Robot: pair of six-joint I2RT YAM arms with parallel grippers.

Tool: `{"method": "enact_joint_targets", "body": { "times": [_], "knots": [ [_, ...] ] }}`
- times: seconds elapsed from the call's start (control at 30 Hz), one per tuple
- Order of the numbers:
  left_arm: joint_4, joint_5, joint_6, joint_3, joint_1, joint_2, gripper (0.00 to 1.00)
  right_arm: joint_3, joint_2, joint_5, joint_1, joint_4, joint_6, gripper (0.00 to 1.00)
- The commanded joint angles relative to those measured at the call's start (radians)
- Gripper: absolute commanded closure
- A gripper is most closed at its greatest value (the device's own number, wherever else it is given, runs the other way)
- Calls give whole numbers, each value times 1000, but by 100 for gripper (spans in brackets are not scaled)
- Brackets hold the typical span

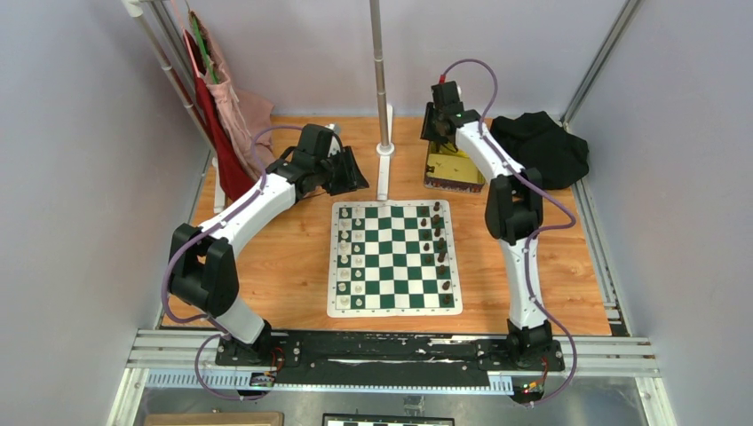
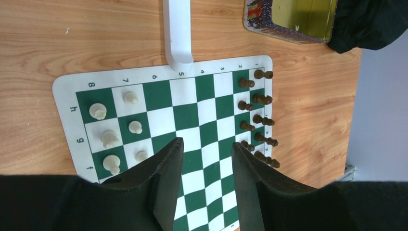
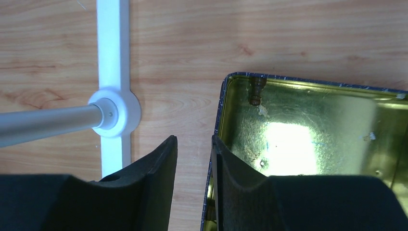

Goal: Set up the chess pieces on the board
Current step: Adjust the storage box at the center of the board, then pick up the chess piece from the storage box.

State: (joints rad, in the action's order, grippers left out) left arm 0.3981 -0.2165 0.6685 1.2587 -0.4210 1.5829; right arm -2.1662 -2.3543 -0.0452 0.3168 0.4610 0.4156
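The dark brown chess pieces stand in two staggered lines along the right edge of the board, which lies flat at the centre of the wooden table in the overhead view. The cream-white pieces fill the two columns on the board's left edge, and the green and white squares between the two sets are bare. Just beyond the board's upper right corner sits the gold tin. The right wrist view shows two dark pieces inside it, one close against the upper left corner of its shiny floor and another lower down by the left wall. The right gripper hangs over the tin's left wall with its fingers parted and nothing between them. One finger is over the tin's interior and the other is over the bare wood beside it. To the left in that view are the white pole base and its metal pole. The left gripper hovers above the board near its upper left corner, released, its fingers spread over empty middle squares and holding nothing. A black cloth lies to the right of the tin.
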Motion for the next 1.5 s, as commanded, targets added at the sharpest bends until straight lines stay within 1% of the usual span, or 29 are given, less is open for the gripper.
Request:
{"method": "enact_joint_targets", "body": {
  "times": [0.0, 0.23, 0.53, 0.93, 1.47],
  "knots": [
    [-16, -17, -1, 17, 8, -12, 53, 35, 73, -45, 10, -55, -75, 64],
    [-20, -14, 0, 28, 9, -1, 53, 96, 94, -78, -18, -43, -155, 70],
    [-28, -18, 0, 31, 9, 16, 53, 121, 63, -105, -30, -41, -221, 71],
    [-37, -18, 0, 20, 17, 32, 53, 64, -29, -104, -34, -39, -234, 68],
    [-66, -39, 14, 33, 25, 86, 53, -63, -128, -103, -51, -18, -225, 67]
  ]
}}
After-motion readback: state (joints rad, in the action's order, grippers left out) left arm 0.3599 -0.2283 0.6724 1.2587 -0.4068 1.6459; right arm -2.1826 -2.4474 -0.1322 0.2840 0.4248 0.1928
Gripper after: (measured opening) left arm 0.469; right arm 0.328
